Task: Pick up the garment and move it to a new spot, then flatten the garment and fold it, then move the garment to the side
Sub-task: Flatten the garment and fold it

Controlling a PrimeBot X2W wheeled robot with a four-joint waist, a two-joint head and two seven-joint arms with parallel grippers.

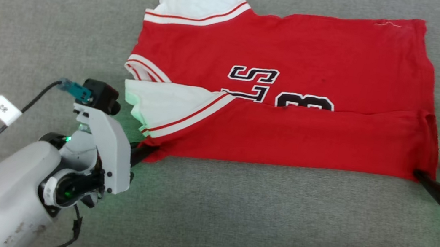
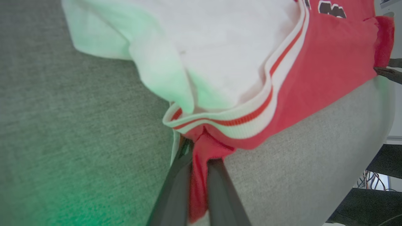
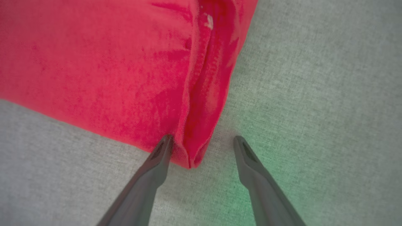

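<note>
Surface: grey woven cloth [image 1: 234,210], tinted green near both my wrists. The garment [image 1: 296,57] lies spread flat ahead of my hands. Its near long edge is folded up over the lower part of the black-and-white lettering [image 1: 254,75].

Left gripper [image 2: 201,150]: fingers pinched together on a red corner of the garment, just under the striped sleeve trim [image 2: 238,121]. The white sleeve [image 2: 220,47] lies just beyond the fingertips.

Right gripper [image 3: 203,138]: fingers spread wide, holding nothing. The garment's other folded corner sits between them, touching one finger [image 3: 163,150] and apart from the other. Whether the tips touch the cloth surface I cannot tell.
</note>
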